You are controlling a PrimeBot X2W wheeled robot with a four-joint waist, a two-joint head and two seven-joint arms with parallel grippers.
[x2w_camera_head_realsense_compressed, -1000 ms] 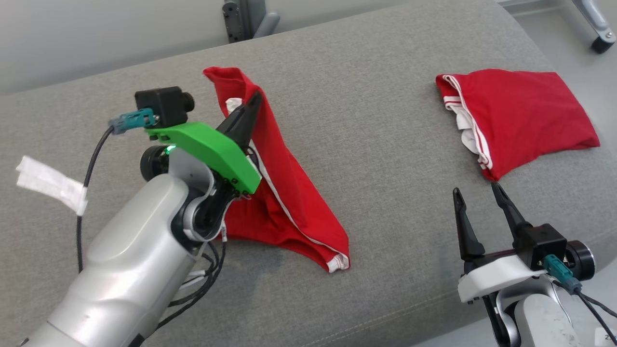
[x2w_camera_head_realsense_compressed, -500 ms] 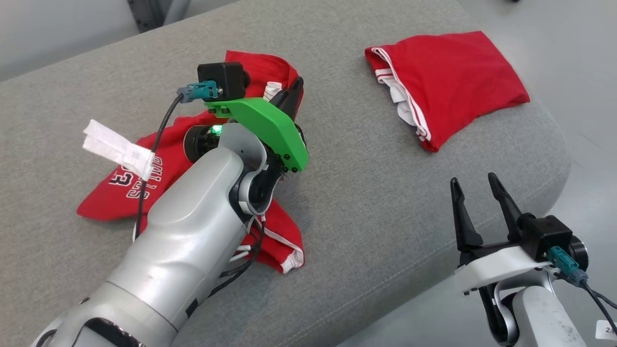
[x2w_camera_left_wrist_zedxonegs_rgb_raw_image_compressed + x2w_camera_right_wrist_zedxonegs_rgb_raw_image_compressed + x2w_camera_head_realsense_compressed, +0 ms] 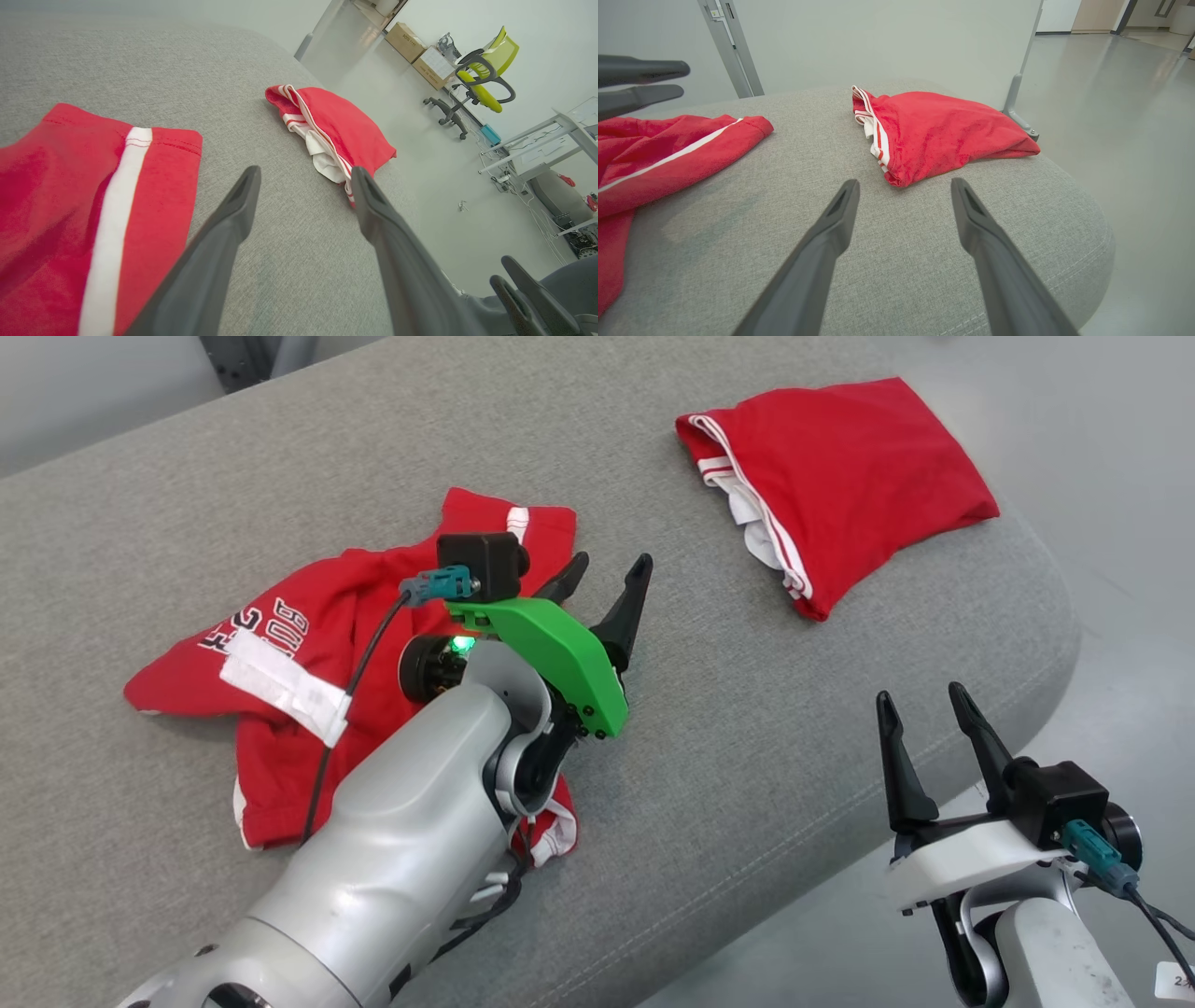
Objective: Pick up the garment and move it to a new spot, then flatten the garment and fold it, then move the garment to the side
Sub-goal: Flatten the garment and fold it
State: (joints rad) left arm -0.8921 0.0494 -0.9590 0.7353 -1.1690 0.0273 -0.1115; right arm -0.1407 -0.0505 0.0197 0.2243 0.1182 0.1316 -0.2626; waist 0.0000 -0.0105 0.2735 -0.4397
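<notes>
We see a grey fabric-covered cushion (image 3: 747, 728) carrying two things well apart: a rumpled red jersey (image 3: 308, 616) with white lettering, and a folded red garment (image 3: 859, 457) near its rounded corner.

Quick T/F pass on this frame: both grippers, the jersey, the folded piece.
1. The left gripper is open and empty. True.
2. The red jersey lies neatly folded. False: it lies crumpled on the grey cushion.
3. A folded red garment lies near the cushion's right end. True.
4. The right gripper clamps the folded red garment. False: it is open and apart from it.
</notes>
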